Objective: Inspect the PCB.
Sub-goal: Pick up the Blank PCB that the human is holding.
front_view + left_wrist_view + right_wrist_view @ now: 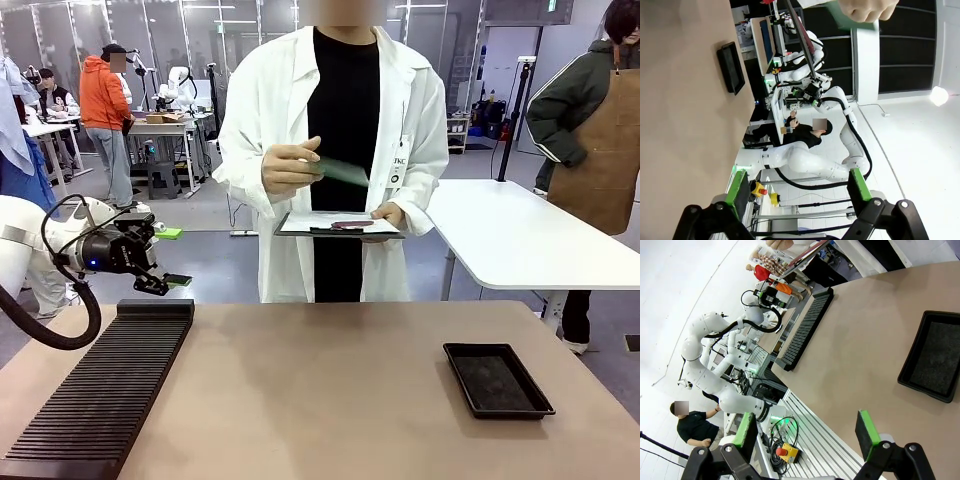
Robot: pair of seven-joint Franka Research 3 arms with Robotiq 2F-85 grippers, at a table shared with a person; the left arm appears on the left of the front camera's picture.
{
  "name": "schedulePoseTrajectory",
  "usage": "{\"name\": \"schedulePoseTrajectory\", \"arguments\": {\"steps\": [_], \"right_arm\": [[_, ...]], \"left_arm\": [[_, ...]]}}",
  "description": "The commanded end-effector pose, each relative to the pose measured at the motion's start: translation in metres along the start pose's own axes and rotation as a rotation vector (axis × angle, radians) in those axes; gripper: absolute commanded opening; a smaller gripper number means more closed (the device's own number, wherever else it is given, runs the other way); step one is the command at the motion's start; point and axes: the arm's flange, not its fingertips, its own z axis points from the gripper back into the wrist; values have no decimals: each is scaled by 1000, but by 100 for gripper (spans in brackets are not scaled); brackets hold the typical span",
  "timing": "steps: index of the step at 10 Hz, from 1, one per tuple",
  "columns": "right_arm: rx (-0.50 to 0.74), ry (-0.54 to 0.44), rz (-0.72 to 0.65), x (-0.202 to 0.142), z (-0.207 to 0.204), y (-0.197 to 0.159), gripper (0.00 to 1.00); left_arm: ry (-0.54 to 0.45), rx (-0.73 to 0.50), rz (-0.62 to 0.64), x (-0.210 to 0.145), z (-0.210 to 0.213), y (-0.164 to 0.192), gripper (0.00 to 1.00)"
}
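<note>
The person's hand [290, 165] is holding the PCB [343, 171] at centre frame, above a clipboard [340, 226] and well clear of the tabletop [320, 390]. I am judging inspection to be under way. The left tool [168, 282] is hanging open and empty, and the right tool [806, 432] likewise. The next move is probably drawing the left arm back from the person, with its spread fingers empty.

A tan bench [320, 400] with a smooth, plain top stands here. On its left side lies a long black ribbed rack [105, 390], running from the near edge toward the far one. Well apart, on the right, sits a shallow black tray [497, 380], slightly angled
</note>
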Motion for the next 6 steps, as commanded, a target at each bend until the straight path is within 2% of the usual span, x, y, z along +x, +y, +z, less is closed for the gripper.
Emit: {"name": "schedulePoseTrajectory", "arguments": {"steps": [1, 4, 6], "right_arm": [[6, -8, 14, 2, 1, 0, 100], [6, -8, 14, 2, 1, 0, 100], [6, -8, 14, 2, 1, 0, 100]], "left_arm": [[37, 29, -20, -32, 31, -26, 100], [15, 118, -45, -124, 84, -52, 100], [-90, 92, -66, -178, 118, -44, 100]]}}
